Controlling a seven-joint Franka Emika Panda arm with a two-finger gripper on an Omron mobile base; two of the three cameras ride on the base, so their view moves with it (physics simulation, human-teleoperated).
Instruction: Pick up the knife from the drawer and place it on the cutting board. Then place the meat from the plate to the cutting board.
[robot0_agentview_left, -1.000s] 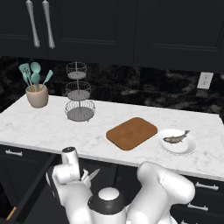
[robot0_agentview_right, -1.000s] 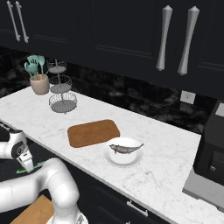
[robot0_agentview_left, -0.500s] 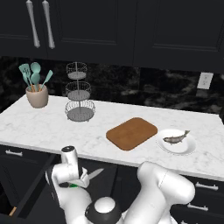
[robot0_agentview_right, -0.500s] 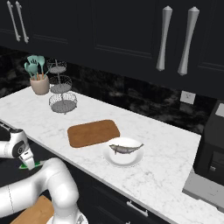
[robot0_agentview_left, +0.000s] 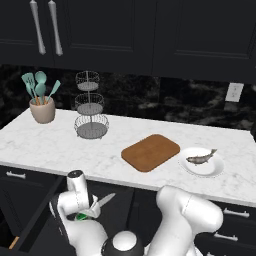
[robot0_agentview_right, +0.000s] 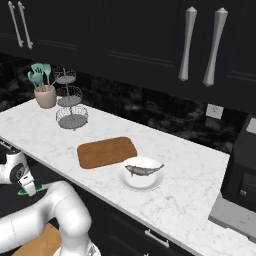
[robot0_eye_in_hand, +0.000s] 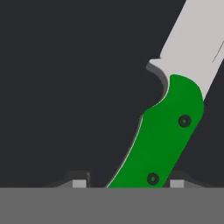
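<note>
Gripping the knife by its green handle, the pincer stands partly closed, one fingertip on either side of the handle's butt end; contact looks made, though the exact seating of the pads is hidden at the lower edge of the hand view. From the left base view the same gripper sits low, in front of the counter and over the open drawer, with the silver blade pointing up and away from the wrist. In the right base view a green tip of the handle shows just under the hand, at the far left.

Handling, as judged: the knife is rigid and light, and the smooth handle gives two flat flanks for the fingers. The hold is near the butt, so the blade's weight may tilt it in the jaws. A grasp closer to the bolster would be steadier; the blade itself is thin and no place to pinch.

Outward from the hand: the cutting board lies flat on the marble counter, above and to the right of the gripper, well apart. Just beside the board, the plate carries the meat, a small grey fish lying along its middle.
</note>
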